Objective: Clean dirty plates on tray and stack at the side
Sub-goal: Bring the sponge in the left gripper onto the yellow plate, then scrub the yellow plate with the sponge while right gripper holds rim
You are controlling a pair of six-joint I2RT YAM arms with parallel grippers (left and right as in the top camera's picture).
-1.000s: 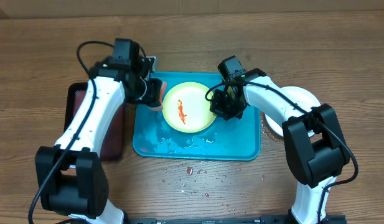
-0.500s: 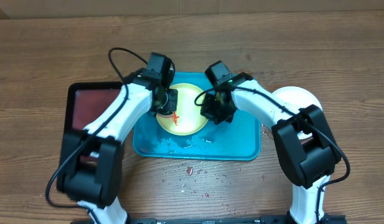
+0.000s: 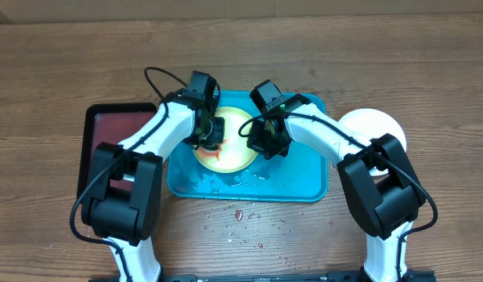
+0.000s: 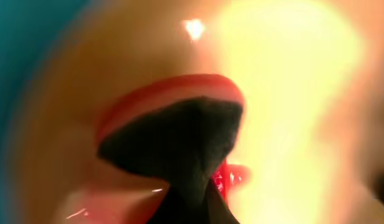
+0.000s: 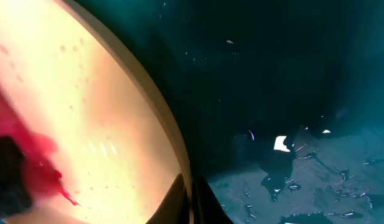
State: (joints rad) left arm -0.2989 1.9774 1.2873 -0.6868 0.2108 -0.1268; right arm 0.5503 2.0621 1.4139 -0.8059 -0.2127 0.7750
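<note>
Though overhead hides it, wrist views show left fingers [image 4: 179, 211] clamping sponge [image 4: 173, 137], right fingers [image 5: 207, 205] pinching plate [image 5: 86, 106].

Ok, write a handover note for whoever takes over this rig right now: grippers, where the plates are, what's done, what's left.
Left gripper: shut on a sponge, pressed on the yellow-green plate, which lies in the turquoise tray.
Right gripper: shut on that plate's right rim, apparently steadying it.
Done: a white plate sits on the table right of the tray, partly under the right arm; whether more lie beneath it I cannot tell.
Left: red sauce shows on the yellow-green plate. Finish wiping it, then stack it on the white plate.
</note>
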